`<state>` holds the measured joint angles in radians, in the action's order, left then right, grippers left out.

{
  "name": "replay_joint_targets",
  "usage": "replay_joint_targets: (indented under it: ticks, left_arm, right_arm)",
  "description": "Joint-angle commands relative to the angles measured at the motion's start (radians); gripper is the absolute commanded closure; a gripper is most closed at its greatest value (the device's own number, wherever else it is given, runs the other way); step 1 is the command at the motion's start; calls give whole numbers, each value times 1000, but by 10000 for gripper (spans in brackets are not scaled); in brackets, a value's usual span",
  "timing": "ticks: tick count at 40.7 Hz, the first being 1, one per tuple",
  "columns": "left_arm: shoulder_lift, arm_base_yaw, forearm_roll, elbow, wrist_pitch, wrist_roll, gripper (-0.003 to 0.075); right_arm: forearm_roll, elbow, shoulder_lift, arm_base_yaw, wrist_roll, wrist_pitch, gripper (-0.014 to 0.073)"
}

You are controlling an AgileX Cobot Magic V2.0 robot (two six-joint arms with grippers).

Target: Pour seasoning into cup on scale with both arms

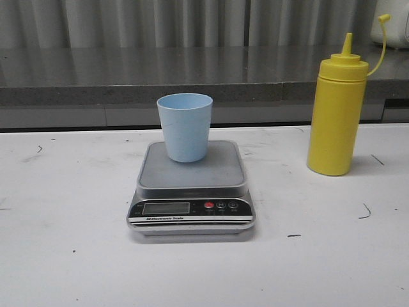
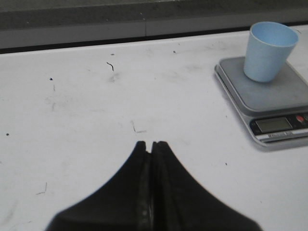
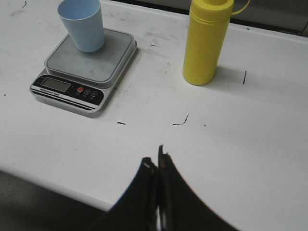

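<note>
Seasoning: the yellow seasoning bottle [image 1: 336, 115] is standing upright on the table [image 1: 64, 256], long axis vertical, nozzle pointing straight up, its tethered cap hanging off to the right on a thin loop
Seasoning place: it is sitting to the right of the scale [image 1: 190, 188], well apart from it and a little farther back
Cup: the pale blue cup [image 1: 185, 126] is standing upright with its mouth facing up, resting on the rear part of the scale's steel platform
Scale: it is lying flat near the table's middle, its black panel with the display and red button facing the robot
Left gripper: the left gripper [image 2: 150, 147] is hovering over bare table to the left of the scale, fingers pressed together, holding nothing
Right gripper: the right gripper [image 3: 157, 162] is hanging near the table's front edge, fingers closed on nothing, the bottle ahead of it
Open room: bare tabletop is lying on every side of the bottle and between it and the scale
Surface: the white table is showing small dark scuffs and marks
Room: a grey ledge [image 1: 128, 77] is running behind the table, with a pale corrugated wall above it
</note>
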<state>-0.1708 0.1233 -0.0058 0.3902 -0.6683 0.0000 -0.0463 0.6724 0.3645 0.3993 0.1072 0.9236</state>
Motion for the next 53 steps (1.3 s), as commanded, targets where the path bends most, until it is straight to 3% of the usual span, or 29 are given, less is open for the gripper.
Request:
replay_joint_targets:
  ticks: [1,9,21,31,53]
  left_arm:
    - [41,-47,-29,-32,232,-13,740]
    - [139,-96,-29,-221,539,-13,740]
    - [198,-113,-31,-412,750,-13,740]
    - [198,-162,-31,-413,749,-13,740]
    - [198,-125,-31,-413,749,-13,740]
  right_arm:
    - [-12,27,10,1,-12,-71,662]
    - [-12,27,10,1,-12,-71,662]
    - [-12,27,11,1,-12,-68,662]
    - [-12,27,11,1,-12,-69,662]
    - [-12,27,11,1,-12,-69,662]
